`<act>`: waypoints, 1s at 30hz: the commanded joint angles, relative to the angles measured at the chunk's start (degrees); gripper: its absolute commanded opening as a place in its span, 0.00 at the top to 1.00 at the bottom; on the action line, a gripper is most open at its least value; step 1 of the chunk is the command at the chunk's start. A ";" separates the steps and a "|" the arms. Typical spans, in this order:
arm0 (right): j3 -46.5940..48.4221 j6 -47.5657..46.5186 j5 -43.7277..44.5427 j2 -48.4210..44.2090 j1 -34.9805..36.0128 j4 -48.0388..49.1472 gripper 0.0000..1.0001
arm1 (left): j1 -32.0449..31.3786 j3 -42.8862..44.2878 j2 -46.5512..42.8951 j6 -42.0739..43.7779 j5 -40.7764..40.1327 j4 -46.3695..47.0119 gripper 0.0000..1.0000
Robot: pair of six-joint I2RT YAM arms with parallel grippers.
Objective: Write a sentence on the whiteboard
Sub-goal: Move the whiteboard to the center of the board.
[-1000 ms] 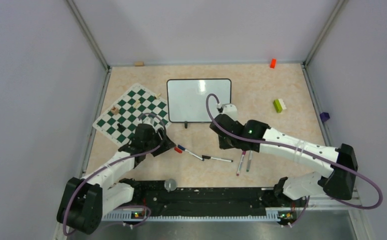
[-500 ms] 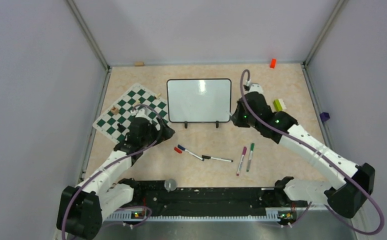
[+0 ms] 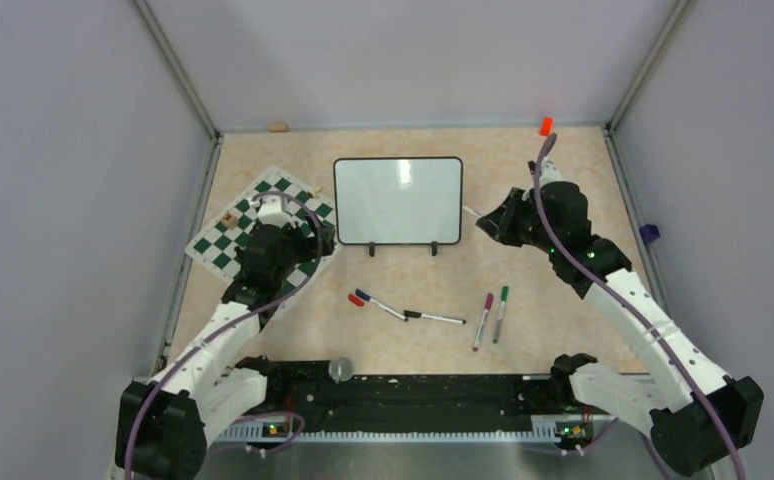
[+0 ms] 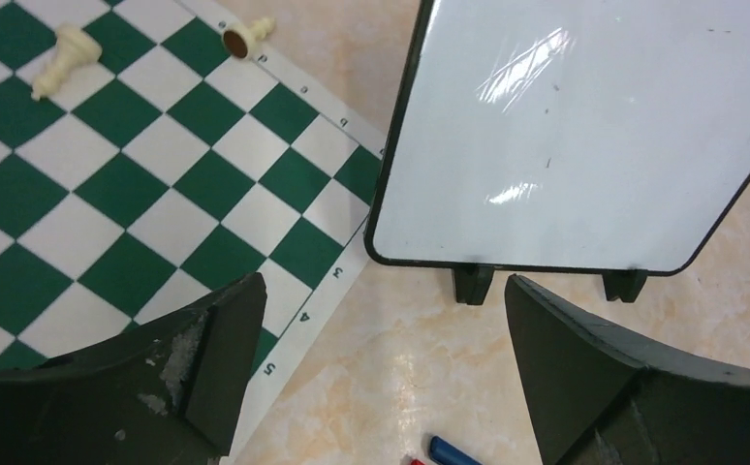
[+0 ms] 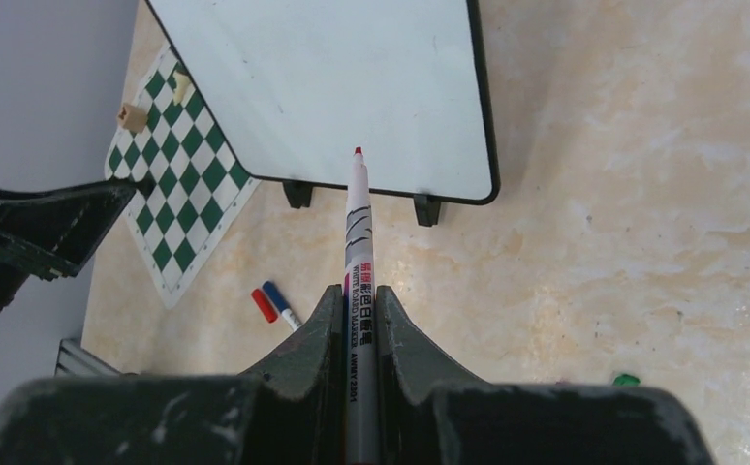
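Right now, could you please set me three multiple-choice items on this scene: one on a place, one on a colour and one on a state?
1. In the top view, where does the chess mat lie from the whiteboard?
A) to its left
B) to its right
C) behind it

2. What colour is the tip of the marker in the right gripper?
A) blue
B) red
C) green

3. How is the left gripper?
A) shut on the marker
B) shut on the whiteboard's frame
C) open, holding nothing

Answers:
1 A: the mat's checks lie beside the board's left edge.
2 B: the right wrist view shows a bare red tip.
3 C: its fingers stand wide apart, with nothing between them.
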 commanded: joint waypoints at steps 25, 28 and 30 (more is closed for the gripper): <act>5.38 -8.25 -14.62 0.42 -0.25 2.62 1.00 | 17.46 20.16 46.92 0.55 53.01 44.64 0.17; 5.41 -8.48 -14.15 0.47 -0.30 2.21 1.00 | 17.43 21.98 49.89 -2.16 56.93 47.54 0.25; 5.21 -8.54 -13.77 0.48 -0.29 2.01 1.00 | 17.47 22.89 51.50 -2.75 59.59 48.70 0.30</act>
